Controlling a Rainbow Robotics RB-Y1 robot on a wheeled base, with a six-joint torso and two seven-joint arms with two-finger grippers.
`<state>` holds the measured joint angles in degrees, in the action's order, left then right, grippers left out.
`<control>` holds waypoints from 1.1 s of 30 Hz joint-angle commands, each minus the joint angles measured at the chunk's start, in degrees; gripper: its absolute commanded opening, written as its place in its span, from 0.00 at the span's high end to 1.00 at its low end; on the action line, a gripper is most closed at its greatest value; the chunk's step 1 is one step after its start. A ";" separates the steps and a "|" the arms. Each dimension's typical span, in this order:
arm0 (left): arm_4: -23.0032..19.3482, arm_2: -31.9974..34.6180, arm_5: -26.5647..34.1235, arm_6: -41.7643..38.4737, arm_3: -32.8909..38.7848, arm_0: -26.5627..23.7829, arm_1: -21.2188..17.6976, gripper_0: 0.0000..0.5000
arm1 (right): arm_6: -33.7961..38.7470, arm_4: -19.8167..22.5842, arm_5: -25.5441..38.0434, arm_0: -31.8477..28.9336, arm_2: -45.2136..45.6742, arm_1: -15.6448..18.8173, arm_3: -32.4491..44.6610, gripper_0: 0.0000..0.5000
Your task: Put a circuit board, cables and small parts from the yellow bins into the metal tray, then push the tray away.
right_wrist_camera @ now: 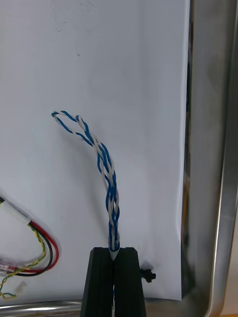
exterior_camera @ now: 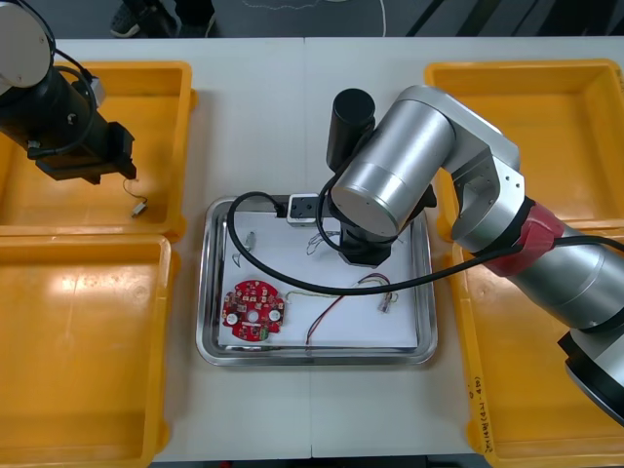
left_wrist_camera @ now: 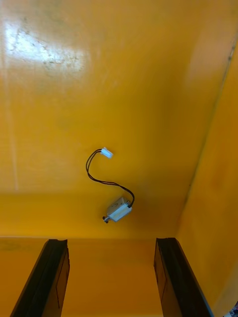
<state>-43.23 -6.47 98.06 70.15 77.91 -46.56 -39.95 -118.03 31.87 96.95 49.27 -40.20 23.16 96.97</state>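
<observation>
Where the yellow bins (exterior_camera: 78, 331) stand: two at 9 o'clock of the table, two at 3 o'clock.
Metal tray (exterior_camera: 312, 357): mid-table between them, white inside, not yet pushed away.
My right gripper (right_wrist_camera: 114, 255): over the tray, about 1 o'clock of its centre, pinched tight on one end of the twisted blue and white cable (right_wrist_camera: 105, 173).
My left gripper (left_wrist_camera: 111, 242): over the far bin at 10 o'clock, fingers spread wide, holding nothing.
Black cable (exterior_camera: 292, 283): crosses the tray; it is my right arm's own, hanging in the air above it.
Circuit board (exterior_camera: 253, 310): in the tray at 7 o'clock.
Red and yellow cable (exterior_camera: 327, 314): in the tray at 5 o'clock.
Small metal part (left_wrist_camera: 119, 209): on the bin floor ahead of my left fingers, near the bin's wall, on a thin black lead.
Risk, right: I judge the springy cable may flick over the nearby tray wall on release.
Risk, left: my finger may strike the wall, or catch the lead alone.
</observation>
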 commanded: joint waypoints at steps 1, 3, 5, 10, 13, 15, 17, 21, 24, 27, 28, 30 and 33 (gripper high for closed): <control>0.87 -1.79 -1.29 5.44 -0.21 0.15 1.36 0.00 | -0.01 0.04 -2.38 0.03 -2.17 -1.19 -1.00 1.00; 0.96 -3.37 -2.43 5.18 -0.56 0.15 1.36 0.00 | -0.01 0.12 -3.26 0.12 -2.43 -1.28 -1.87 1.00; 1.05 -3.90 -3.22 5.09 -0.92 0.15 1.63 0.00 | -0.01 0.12 -3.53 0.12 -2.52 -1.19 -2.14 1.00; 1.49 -4.69 -4.81 5.61 -2.23 0.15 2.15 0.00 | -0.01 0.21 -3.88 0.03 -2.52 -1.28 -2.14 1.00; 1.75 -6.01 -5.77 5.61 -2.94 0.15 2.15 0.00 | -0.01 0.39 -3.96 0.03 -2.52 -1.10 -2.05 0.90; 1.66 -6.19 -6.21 5.61 -3.46 0.15 2.24 0.00 | -0.01 0.39 -3.96 0.03 -2.52 -1.10 -2.14 0.65; 1.66 -6.19 -6.83 5.88 -4.17 0.15 2.33 0.00 | -0.01 0.30 -3.96 0.03 -2.52 -1.10 -2.14 0.44; 1.75 -7.15 -7.88 6.41 -5.31 0.15 2.50 0.00 | -0.01 -0.14 -3.96 0.03 -2.52 -1.01 -2.05 0.15; 1.66 -7.86 -8.41 6.76 -6.19 0.15 2.50 0.00 | -0.01 -0.23 -3.96 0.03 -2.26 -1.01 -2.05 0.09; 1.66 -8.56 -8.67 6.84 -6.72 0.15 2.50 0.00 | 0.25 -0.23 -3.79 0.12 -1.55 -1.01 -2.05 0.05; 1.57 -8.65 -8.67 6.84 -6.80 0.15 2.50 0.00 | 0.25 -0.23 -3.61 0.12 -1.20 -1.10 -1.96 0.05; 1.66 -8.91 -8.67 6.84 -7.24 0.15 2.77 0.00 | 0.34 -0.23 -3.35 0.12 -0.76 -1.10 -1.79 0.04; 1.93 -9.26 -8.85 7.02 -7.95 0.15 2.94 0.00 | 0.34 -0.14 -2.47 0.12 0.29 -1.01 -1.08 0.04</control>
<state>-42.08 -14.77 90.02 70.56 70.29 -46.56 -38.15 -118.02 31.81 93.64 49.27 -41.92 22.98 94.42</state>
